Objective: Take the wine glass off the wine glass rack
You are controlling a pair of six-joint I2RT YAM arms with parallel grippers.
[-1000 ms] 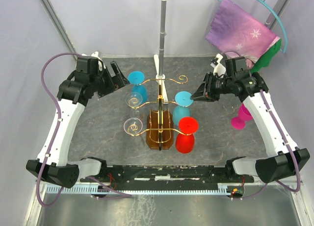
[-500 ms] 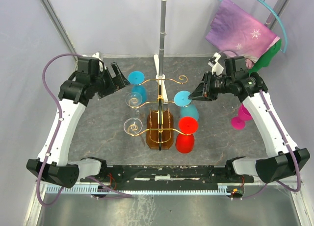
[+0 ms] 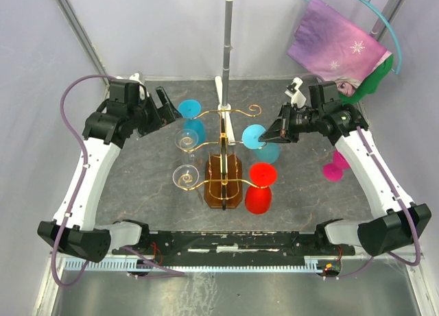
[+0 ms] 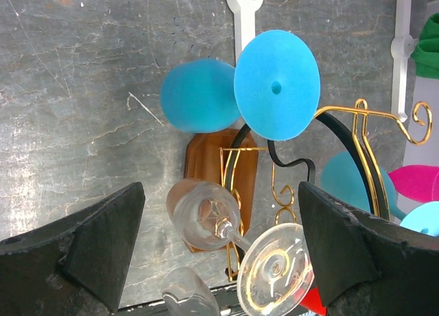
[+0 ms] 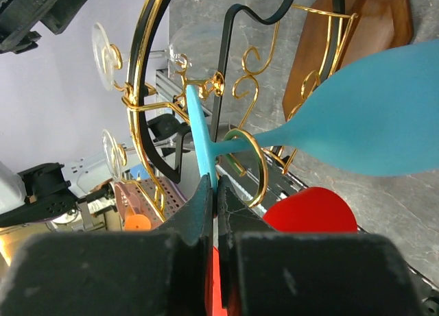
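Grey marbled tabletop carries the wine glass rack [image 3: 223,173] at its centre. Overhead, the right gripper [image 3: 272,132] meets the pale-blue wine glass [image 3: 267,153] on the rack's right side. Only the right wrist view shows its jaws pinching the thin foot edge-on, the stem passing a gold curl. Toward the far-left corner, the left gripper [image 3: 167,107], jaws spread, faces a darker blue glass [image 3: 195,129].

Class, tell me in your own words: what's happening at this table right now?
The right gripper is shut on the foot of a blue wine glass hanging on the right side of the gold wine glass rack. Its stem looks threaded through the rack's wire, so it isn't off yet. The left gripper hangs open near another blue glass on the rack's left.
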